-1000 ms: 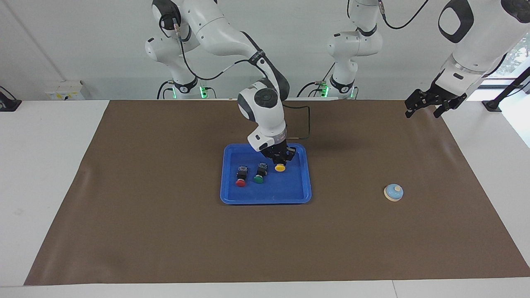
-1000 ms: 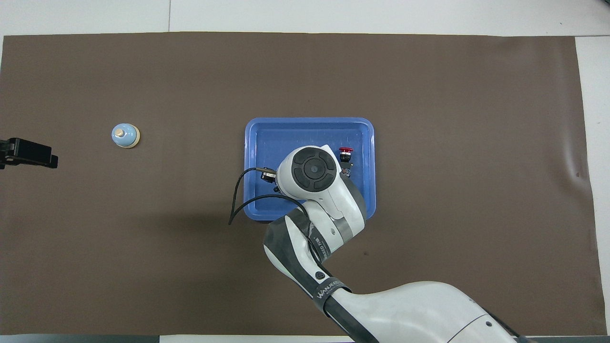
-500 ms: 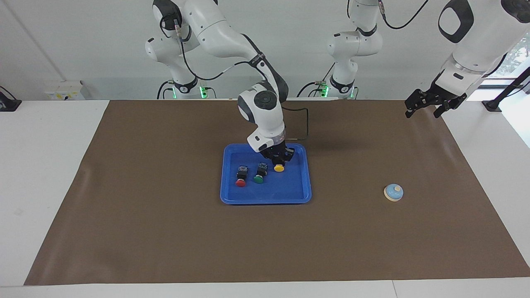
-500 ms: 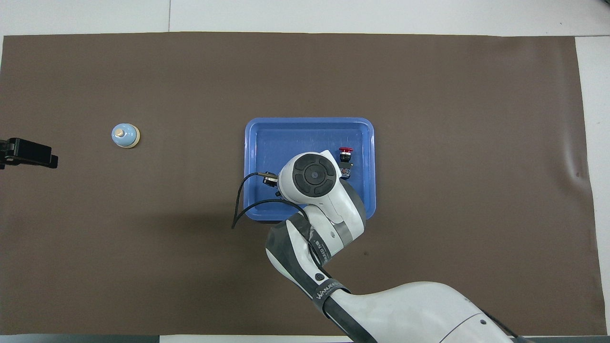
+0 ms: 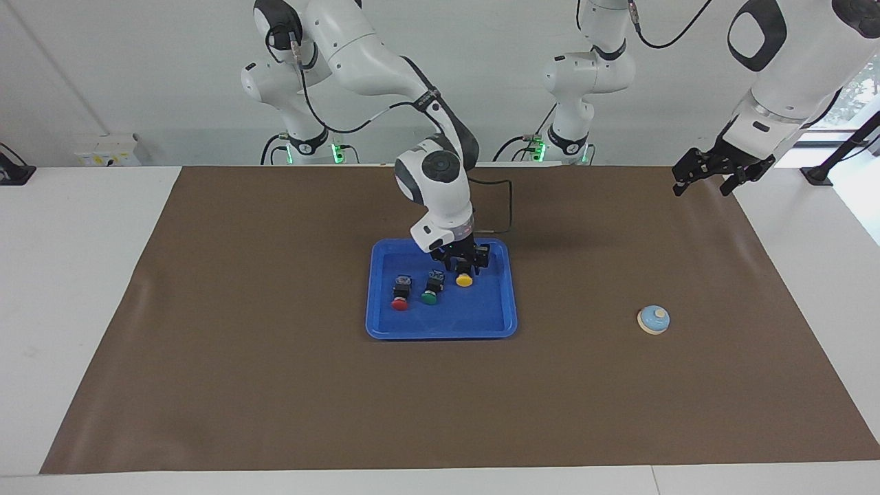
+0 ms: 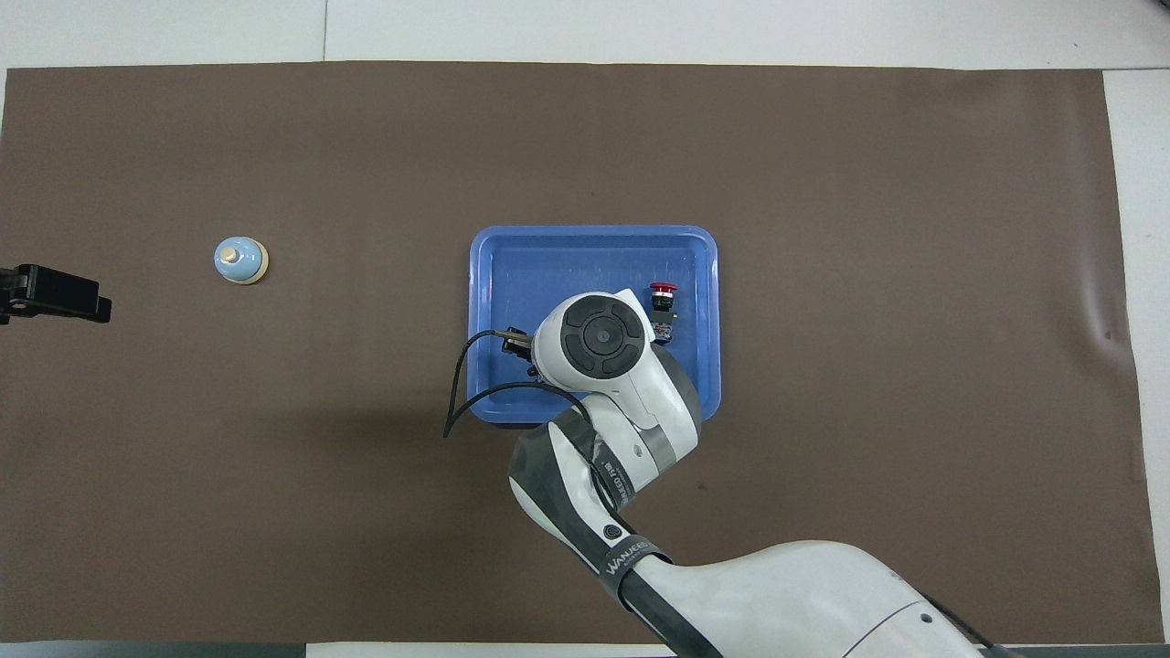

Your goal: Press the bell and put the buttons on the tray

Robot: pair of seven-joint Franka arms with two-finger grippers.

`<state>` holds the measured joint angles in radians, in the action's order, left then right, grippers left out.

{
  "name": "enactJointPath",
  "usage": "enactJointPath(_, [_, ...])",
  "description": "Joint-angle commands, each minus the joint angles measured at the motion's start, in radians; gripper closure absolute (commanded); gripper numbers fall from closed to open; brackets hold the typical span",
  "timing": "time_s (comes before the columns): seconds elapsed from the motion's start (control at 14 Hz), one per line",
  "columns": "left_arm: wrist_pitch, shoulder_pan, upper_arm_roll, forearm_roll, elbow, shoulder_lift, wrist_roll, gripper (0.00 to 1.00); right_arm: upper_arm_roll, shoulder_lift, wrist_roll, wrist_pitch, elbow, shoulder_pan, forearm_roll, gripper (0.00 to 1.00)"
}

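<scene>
The right gripper is standing spread over the yellow button in the blue tray, at its 1 o'clock corner. The left gripper is waiting, spread, at the brown mat's edge; the bell is sitting toward the left arm's end.

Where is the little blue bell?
The bell sits alone on the brown mat, toward the left arm's end of the table, well apart from the tray.
</scene>
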<state>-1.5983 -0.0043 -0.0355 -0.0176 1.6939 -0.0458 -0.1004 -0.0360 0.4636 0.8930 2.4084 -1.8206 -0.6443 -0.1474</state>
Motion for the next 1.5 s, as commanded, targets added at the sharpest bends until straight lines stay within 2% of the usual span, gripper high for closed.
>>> enactJointPath(0.0, [0.015,-0.002,-0.003,0.004,-0.005,-0.006,-0.012,0.00,0.004,-0.013,0.024,-0.011,-0.005,-0.003,-0.014,0.00])
enactJointPath(0.21, [0.014,0.000,-0.003,0.004,-0.005,-0.006,-0.012,0.00,0.014,-0.016,0.037,-0.098,0.059,0.015,-0.015,0.00])
enactJointPath(0.71, [0.014,0.000,-0.003,0.004,-0.005,-0.006,-0.012,0.00,0.013,-0.193,-0.011,-0.265,0.066,0.238,-0.020,0.00])
enactJointPath(1.43, [0.014,0.000,-0.003,0.004,-0.005,-0.006,-0.012,0.00,0.016,-0.330,-0.653,-0.580,0.066,0.504,0.000,0.00])
